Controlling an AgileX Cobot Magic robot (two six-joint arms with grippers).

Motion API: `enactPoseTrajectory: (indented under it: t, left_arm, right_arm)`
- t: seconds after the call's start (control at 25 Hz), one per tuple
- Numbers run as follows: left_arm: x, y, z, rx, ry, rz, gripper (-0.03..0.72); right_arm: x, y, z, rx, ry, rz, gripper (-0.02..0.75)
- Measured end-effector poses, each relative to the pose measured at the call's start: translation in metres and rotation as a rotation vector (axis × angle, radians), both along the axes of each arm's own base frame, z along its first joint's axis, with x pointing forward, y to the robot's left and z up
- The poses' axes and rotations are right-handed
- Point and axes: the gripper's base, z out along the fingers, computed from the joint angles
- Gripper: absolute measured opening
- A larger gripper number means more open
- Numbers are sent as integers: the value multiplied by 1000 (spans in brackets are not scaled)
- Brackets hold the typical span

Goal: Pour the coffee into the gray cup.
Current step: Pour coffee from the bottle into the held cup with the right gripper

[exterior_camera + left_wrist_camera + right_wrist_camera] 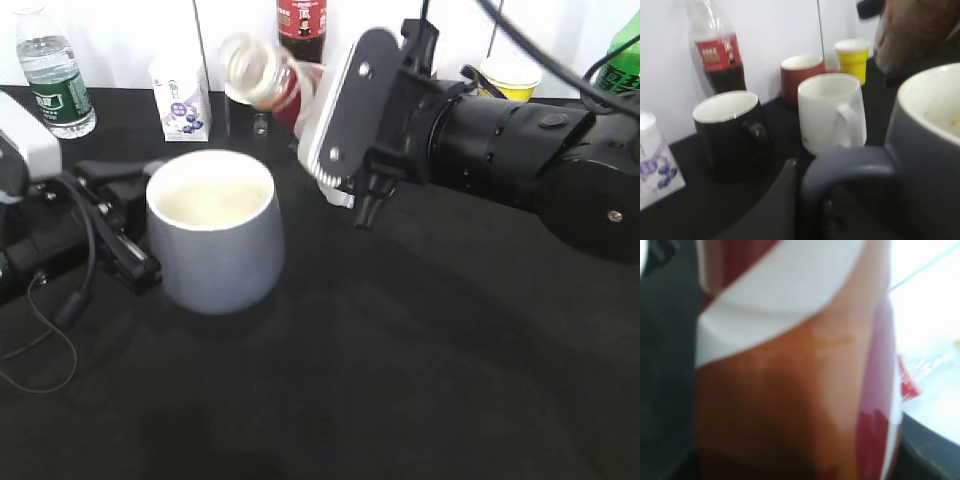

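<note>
The gray cup (215,245) is held up left of the middle, above the black cloth, and its cream inside looks dry. My left gripper (125,225) is shut on its loop handle (850,165), with one finger (787,200) left of the handle. My right gripper (325,120) is shut on the coffee bottle (262,72). The bottle is tipped to the left, its clear neck above and behind the cup's far rim. I see no stream. The bottle's red, white and brown label (790,365) fills the right wrist view. The bottle also shows in the left wrist view (920,30).
Behind the cup stand a black mug (732,130), a white mug (832,115), a red mug (800,75), a yellow cup (510,75) and a cola bottle (300,25). A milk carton (180,95) and a water bottle (55,75) stand at the back left, a green bottle (625,55) at the back right.
</note>
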Motion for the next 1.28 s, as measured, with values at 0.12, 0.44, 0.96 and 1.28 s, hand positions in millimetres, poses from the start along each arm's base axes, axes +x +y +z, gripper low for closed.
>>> enactPoseTrajectory:
  t: [0.12, 0.44, 0.96, 1.28]
  left_arm:
    - [0, 0, -1, 6, 6, 2, 42]
    - [-2, -2, -1, 23, -1, -36, 42]
    - [-3, -3, -1, 23, -12, -52, 41]
    - [-5, -5, 0, 32, -23, -85, 41]
  right_arm:
    - [0, 0, 0, -47, -47, 15, 527]
    - [0, 1, 3, -131, -185, 52, 527]
    - [1, 1, 6, -241, -334, 73, 527]
    - [1, 1, 10, -262, -419, 74, 527]
